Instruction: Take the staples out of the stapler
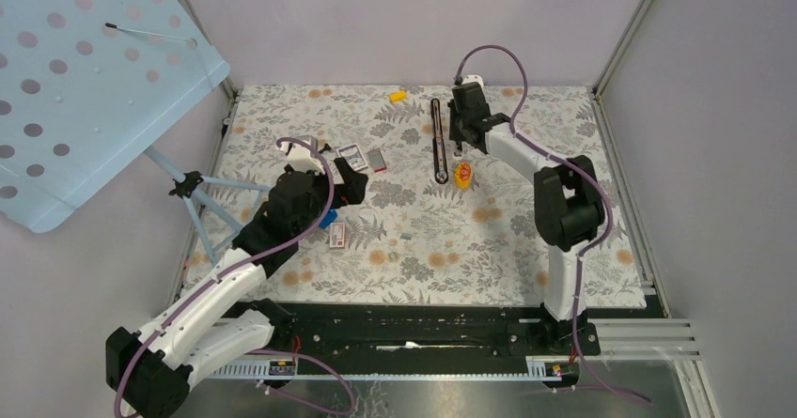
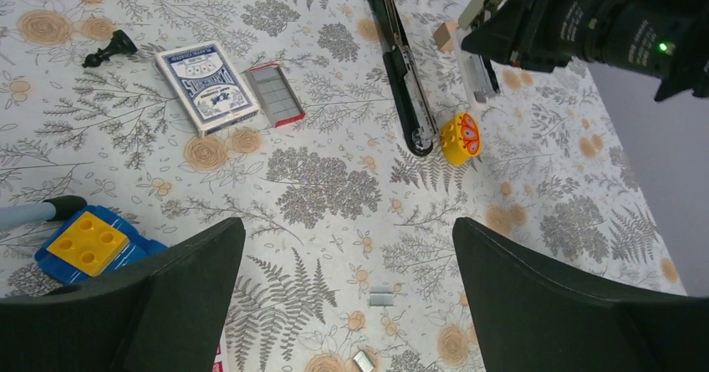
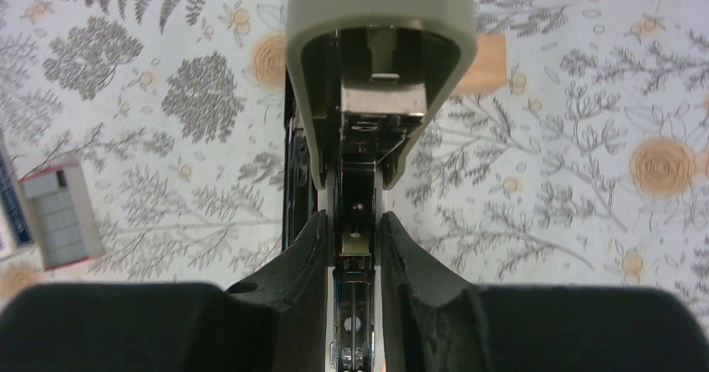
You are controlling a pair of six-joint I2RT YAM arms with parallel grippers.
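The long black stapler (image 1: 438, 142) lies on the floral mat at the back centre, its metal rail (image 2: 402, 50) facing up. My right gripper (image 3: 351, 221) is shut on a stapler part with a grey-olive cap (image 3: 380, 21) and a metal channel, held just right of the black body (image 3: 293, 155). In the top view this gripper (image 1: 461, 142) sits right beside the stapler. My left gripper (image 2: 347, 263) is open and empty above the mat's middle left (image 1: 352, 188). Two short loose staple strips (image 2: 380, 297) lie on the mat below it.
A card box (image 2: 205, 86) and a red-edged staple box (image 2: 274, 94) lie left of the stapler. A yellow round toy sits by its near end. A black pawn (image 2: 109, 50), a yellow-blue brick (image 2: 88, 242), a wooden cube (image 2: 445, 35) and a red-white box (image 1: 338, 235) are also around.
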